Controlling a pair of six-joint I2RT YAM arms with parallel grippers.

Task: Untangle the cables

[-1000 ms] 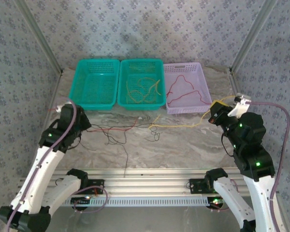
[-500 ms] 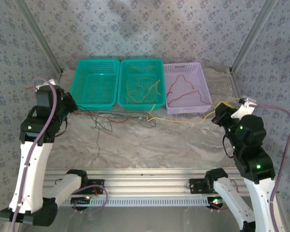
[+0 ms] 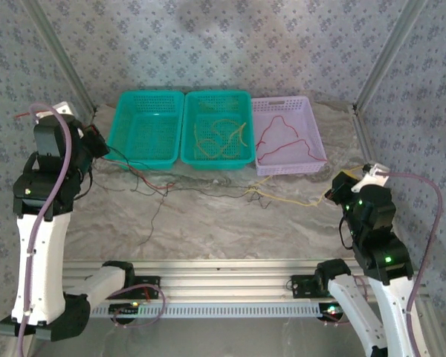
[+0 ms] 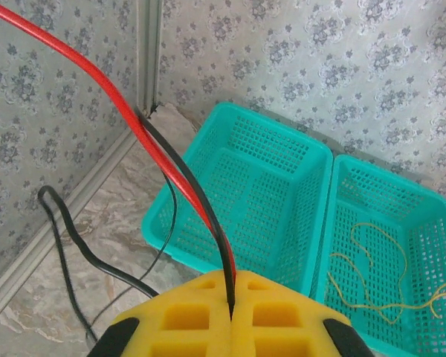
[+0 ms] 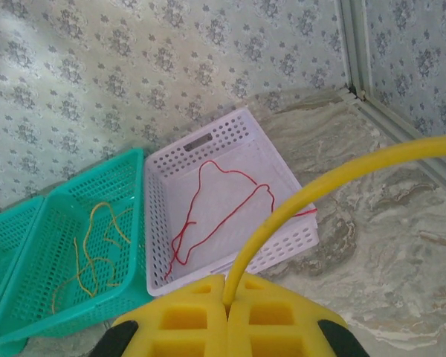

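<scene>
**Pulling the tangle apart.** At lower right of the overhead view, my right gripper [image 3: 336, 187] has drawn back toward the near edge over the past second. Its yellow pads are pressed together on the yellow cable [image 5: 320, 182], which arcs up and off the right of the wrist frame.

At upper left, my left gripper [image 3: 99, 146] has swung up and outward from mid-frame. It is clamped on a red cable [image 4: 59, 55] and a black cable [image 4: 224, 260], which leave the pads side by side.

Between the arms, on the marble-patterned table [image 3: 208, 230], the knot that sat bunched at centre is now drawn into a thin line. The yellow slack lies right of centre and the red and dark strands left of it, with a fine strand apparently still joining them. I judge the colours nearly parted but not yet free.

Beyond, along the back wall, are three baskets:
- **Left teal basket** [image 3: 150, 93]: sits just behind the left gripper.
- **Middle teal basket** [image 3: 219, 93]: holds loose yellow strands [image 3: 230, 126].
- **Lilac basket** [image 3: 282, 99]: holds a red strand [image 3: 282, 118].
</scene>
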